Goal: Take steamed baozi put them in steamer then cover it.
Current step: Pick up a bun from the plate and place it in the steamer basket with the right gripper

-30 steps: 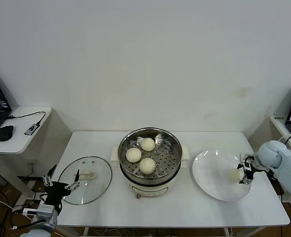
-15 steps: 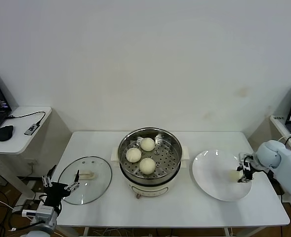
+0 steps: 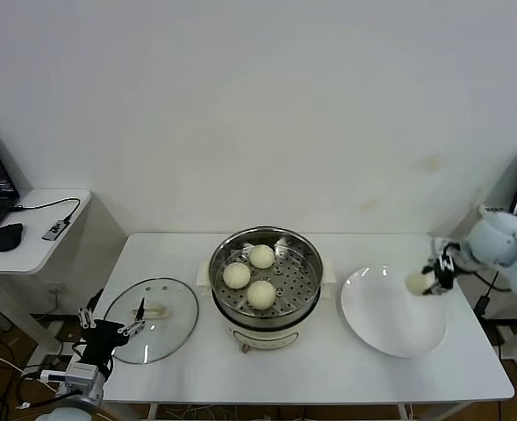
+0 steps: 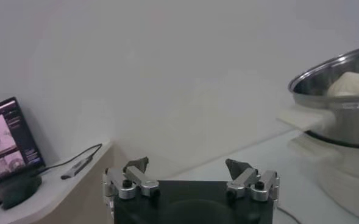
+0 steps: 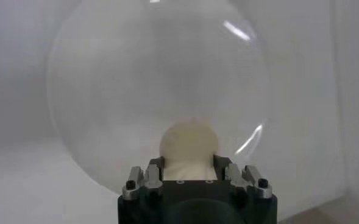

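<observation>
A white tabletop [image 3: 319,368] carries a steel steamer [image 3: 266,282] at its centre with three baozi [image 3: 249,274] on its perforated tray. The glass cover [image 3: 151,307] lies flat to its left. On the right, the right pincer [image 3: 427,282] is clamped on a fourth baozi [image 3: 415,282], held above the far right edge of a white plate [image 3: 393,311]. The left pincer [image 3: 110,325] hovers wide apart at the tabletop's near left edge, beside the cover.

Pale blue-white rounded right arm [image 3: 504,250], black wrist blocks, silver screwed jaws
</observation>
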Motion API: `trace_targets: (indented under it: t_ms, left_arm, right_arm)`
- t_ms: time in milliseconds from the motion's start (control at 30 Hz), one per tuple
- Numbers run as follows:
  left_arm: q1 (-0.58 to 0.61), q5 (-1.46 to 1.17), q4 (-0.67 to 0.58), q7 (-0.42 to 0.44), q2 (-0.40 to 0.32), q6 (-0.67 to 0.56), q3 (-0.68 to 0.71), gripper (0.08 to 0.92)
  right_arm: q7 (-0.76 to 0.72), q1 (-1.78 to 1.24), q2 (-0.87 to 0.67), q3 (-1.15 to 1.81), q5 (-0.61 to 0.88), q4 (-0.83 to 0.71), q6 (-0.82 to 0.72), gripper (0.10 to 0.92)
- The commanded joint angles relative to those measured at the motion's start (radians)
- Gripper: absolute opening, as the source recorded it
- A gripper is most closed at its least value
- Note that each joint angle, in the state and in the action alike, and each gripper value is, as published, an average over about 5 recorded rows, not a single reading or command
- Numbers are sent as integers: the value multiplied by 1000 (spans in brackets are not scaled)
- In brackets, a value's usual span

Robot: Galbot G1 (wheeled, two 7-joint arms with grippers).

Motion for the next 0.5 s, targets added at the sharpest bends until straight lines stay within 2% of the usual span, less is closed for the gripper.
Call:
trace_targets:
  t_ms: [33,233,500]
  left_arm:
    - [0,-3,-1,1,2,-1,2,823]
    - [-5,-8,5,1,1,-3,4,823]
    - [-11,-10,9,0,-9,-2,2,823]
  right_arm:
    - [23,650,31,-509,332,183,-134,526]
    - [96,808,199,-624,524,223,-216,526]
    - [196,702,399,-613,648,202,-304,527]
